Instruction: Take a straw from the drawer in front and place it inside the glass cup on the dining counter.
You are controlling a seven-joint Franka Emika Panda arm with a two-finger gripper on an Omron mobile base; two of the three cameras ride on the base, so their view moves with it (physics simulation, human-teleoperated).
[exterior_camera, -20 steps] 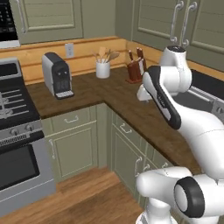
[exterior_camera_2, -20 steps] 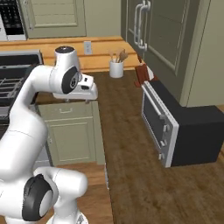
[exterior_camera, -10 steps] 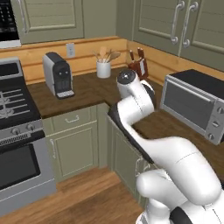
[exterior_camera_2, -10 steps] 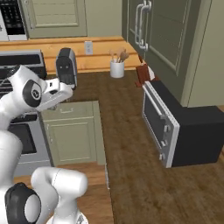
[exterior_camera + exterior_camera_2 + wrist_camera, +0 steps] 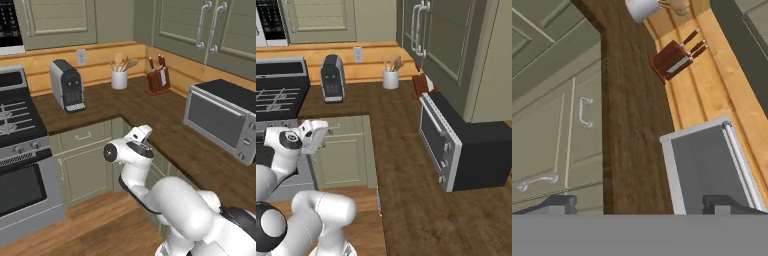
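one toaster oven (image 5: 223, 120), one coffee machine (image 5: 67, 85), one knife block (image 5: 157, 79)

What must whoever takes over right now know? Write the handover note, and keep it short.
Gripper: jaws wide open, holding nothing, low beside the corner worktop, looking along it toward the toaster oven.
Drawer: the drawer front under the worktop is shut; I cannot tell whether it is the one with the straw.
Done: nothing yet; no drawer opened, no straw taken.
Left: open the drawer, pick a straw, drive to the dining counter, drop it in the glass cup.
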